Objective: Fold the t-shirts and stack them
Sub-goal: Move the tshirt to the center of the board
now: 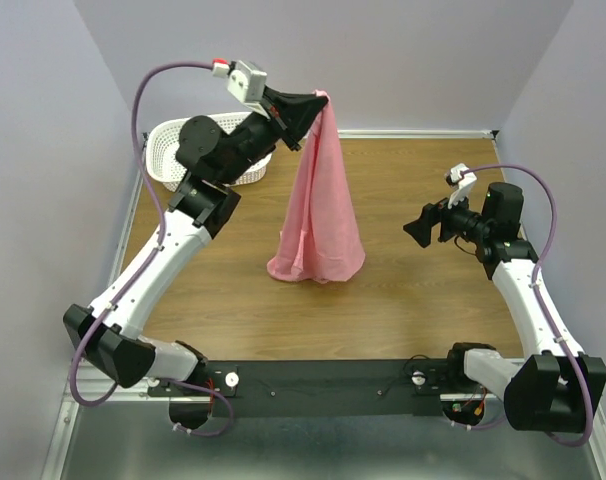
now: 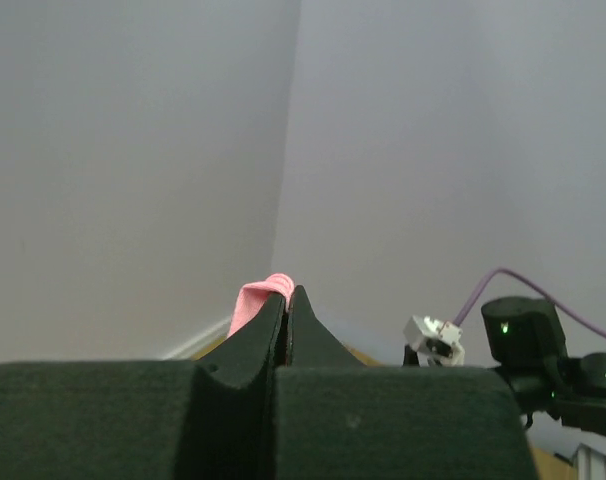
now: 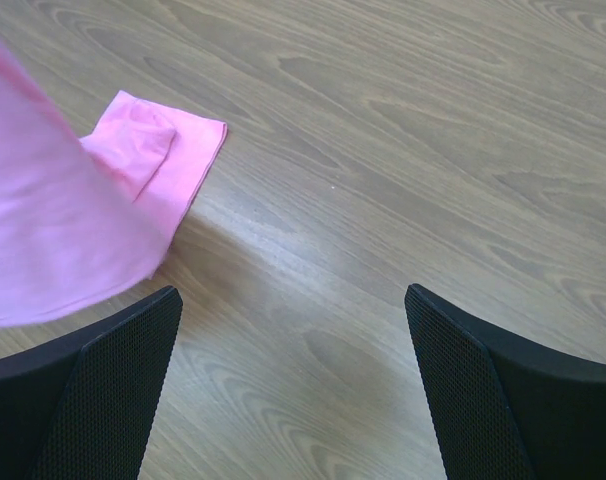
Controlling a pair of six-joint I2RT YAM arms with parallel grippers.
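I hold the salmon-pink t-shirt lifted for unfolding, pinched in the left gripper; next, the spread, empty right gripper should catch its lower edge.

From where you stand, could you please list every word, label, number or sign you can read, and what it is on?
None: no text can be read in any view.
The t-shirt, hanging from the shut left gripper, shows plain pink cloth, no label in sight.
The white basket and the table bear no marks that show.
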